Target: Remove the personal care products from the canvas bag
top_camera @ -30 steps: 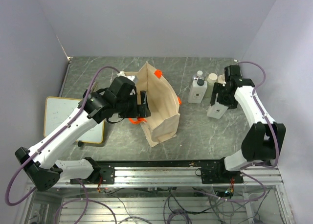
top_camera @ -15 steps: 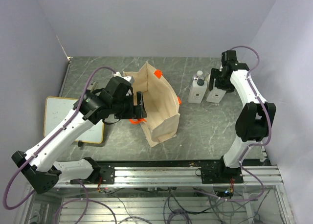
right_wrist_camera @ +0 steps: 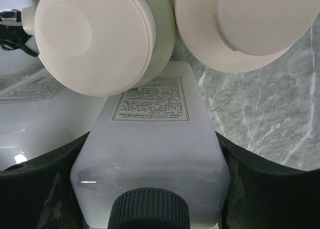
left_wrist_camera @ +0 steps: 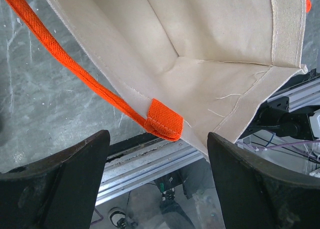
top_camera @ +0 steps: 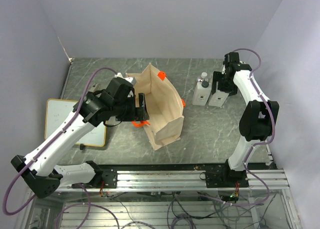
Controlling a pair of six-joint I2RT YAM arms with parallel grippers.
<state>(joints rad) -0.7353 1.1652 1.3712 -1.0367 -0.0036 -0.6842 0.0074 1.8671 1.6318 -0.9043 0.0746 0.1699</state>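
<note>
Right claw [right_wrist_camera: 152,144] tight around white bottle [right_wrist_camera: 150,164]

Marble table [top_camera: 210,131] w/ canvas bag [top_camera: 162,106], bottles [top_camera: 201,93], whiteboard [top_camera: 57,114]

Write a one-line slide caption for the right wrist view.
Right gripper clasps a white square bottle with dark cap, beside two cream round lids on the marble table.

A bottle [right_wrist_camera: 150,134] sits between the right end effector's [right_wrist_camera: 150,161] fingers. Two jars [right_wrist_camera: 95,39] stand on the surface [right_wrist_camera: 260,114] just beyond its fingertips, and a second bottle [right_wrist_camera: 30,114] is just to the left. The canvas bag's [left_wrist_camera: 210,39] rim and handle [left_wrist_camera: 165,123] lie just ahead of the left end effector [left_wrist_camera: 157,164].
</note>
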